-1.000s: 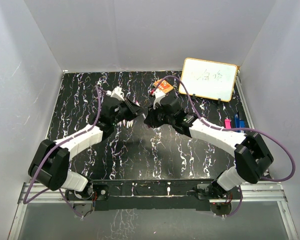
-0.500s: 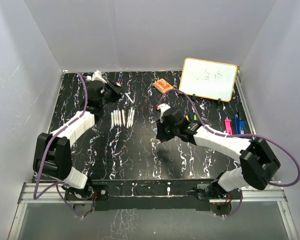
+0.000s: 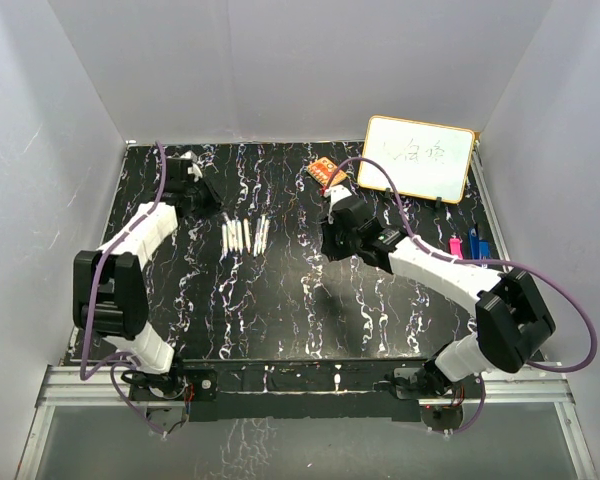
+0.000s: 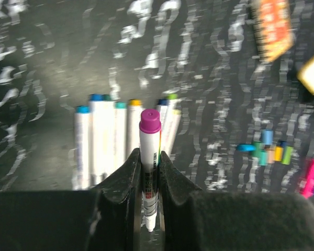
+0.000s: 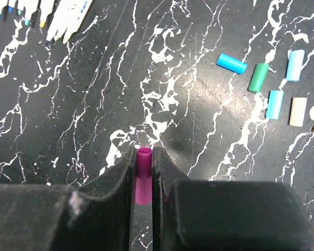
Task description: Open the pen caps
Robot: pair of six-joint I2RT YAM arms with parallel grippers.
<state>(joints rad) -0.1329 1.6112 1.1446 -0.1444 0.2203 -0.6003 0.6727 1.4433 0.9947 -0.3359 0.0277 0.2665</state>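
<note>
left pincer [image 4: 149, 157], seen from its own wrist camera, is pinching a white marker [image 4: 149, 172] that stands upright between the two fingers, purple end uppermost. right pincer [image 5: 143, 154] is pressed onto a purple cap [image 5: 143, 175], a short hollow tube gripped between its pads with the open mouth showing just past the fingertips, above the desk [image 5: 94, 104]. the cap is apart from the marker, and the two arms stand well apart in the top view. a row of markers [image 3: 245, 233] lies side by side on the black marbled desk between the arms, nearer the left one. loose caps [image 5: 259, 77] in blue, green, teal, cream and yellow lie scattered on the desk to the right of the right pincer. an orange block [image 3: 326, 171] lies near the far edge, beside a whiteboard [image 3: 418, 158].
</note>
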